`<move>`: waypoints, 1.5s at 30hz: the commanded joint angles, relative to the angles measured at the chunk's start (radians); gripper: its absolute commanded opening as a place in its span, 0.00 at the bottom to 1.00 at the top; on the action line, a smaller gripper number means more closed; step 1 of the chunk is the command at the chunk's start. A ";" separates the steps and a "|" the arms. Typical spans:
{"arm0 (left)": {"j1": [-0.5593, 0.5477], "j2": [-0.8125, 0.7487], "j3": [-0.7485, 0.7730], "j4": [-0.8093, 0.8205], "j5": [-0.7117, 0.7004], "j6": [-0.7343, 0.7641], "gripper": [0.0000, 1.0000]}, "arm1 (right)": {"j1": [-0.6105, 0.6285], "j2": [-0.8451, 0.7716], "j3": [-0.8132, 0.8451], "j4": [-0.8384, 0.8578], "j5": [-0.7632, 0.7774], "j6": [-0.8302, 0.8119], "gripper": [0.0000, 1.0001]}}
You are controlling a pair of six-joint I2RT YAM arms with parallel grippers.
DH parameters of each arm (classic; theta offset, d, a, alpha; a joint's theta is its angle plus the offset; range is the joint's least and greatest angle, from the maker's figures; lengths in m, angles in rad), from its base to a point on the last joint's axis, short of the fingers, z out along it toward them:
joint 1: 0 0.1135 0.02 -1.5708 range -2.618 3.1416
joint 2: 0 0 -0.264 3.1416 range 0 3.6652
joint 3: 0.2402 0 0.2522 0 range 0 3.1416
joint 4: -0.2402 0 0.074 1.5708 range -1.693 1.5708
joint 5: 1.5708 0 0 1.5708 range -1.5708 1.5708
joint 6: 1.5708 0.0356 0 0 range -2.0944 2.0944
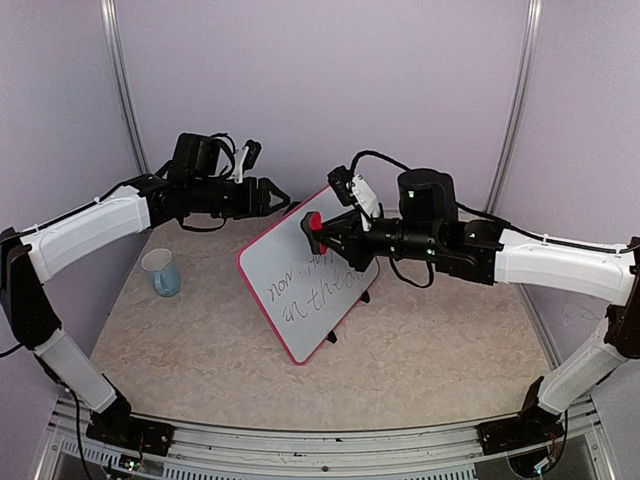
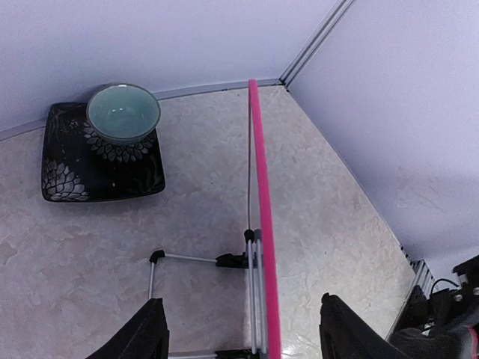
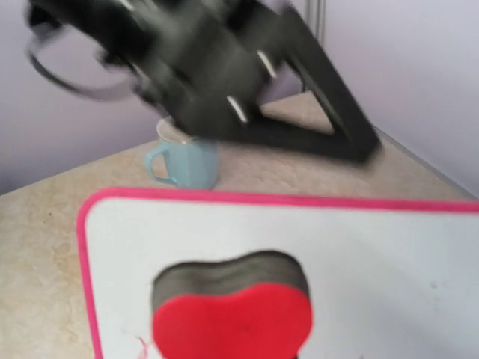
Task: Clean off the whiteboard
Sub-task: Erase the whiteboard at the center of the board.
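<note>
The whiteboard leans on a wire stand at the table's middle, pink-framed, with dark handwriting on its lower half. My right gripper is shut on a red heart-shaped eraser pressed against the board's upper part. In the right wrist view the eraser and its grey felt sit on the white face; the fingers are hidden. My left gripper is open at the board's upper left edge. In the left wrist view the pink edge runs between the spread jaws of my left gripper, touching neither.
A light-blue mug stands left of the board and also shows in the right wrist view. Behind the board, a teal bowl sits on a black patterned plate. The wire stand's feet rest on the table.
</note>
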 commanded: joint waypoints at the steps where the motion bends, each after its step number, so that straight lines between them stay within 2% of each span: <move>1: -0.006 -0.141 -0.015 -0.014 -0.034 -0.002 0.70 | -0.007 -0.033 -0.060 0.023 0.041 0.030 0.00; 8: -0.069 -0.325 -0.224 -0.014 -0.125 -0.054 0.75 | 0.075 0.018 -0.057 -0.019 0.109 0.031 0.00; 13: -0.111 -0.360 -0.311 -0.028 -0.185 -0.059 0.75 | 0.126 0.098 -0.004 -0.051 0.177 0.056 0.00; 22: -0.130 -0.374 -0.393 0.009 -0.206 -0.067 0.72 | 0.186 0.224 0.097 -0.105 0.214 0.065 0.00; 30: -0.129 -0.366 -0.394 0.003 -0.201 -0.057 0.53 | 0.196 0.288 0.178 -0.120 0.232 0.063 0.00; 39: -0.129 -0.369 -0.404 0.027 -0.193 -0.066 0.22 | 0.199 0.314 0.191 -0.122 0.234 0.061 0.00; 45: -0.132 -0.352 -0.403 0.045 -0.172 -0.083 0.08 | 0.203 0.318 0.173 -0.120 0.248 0.073 0.00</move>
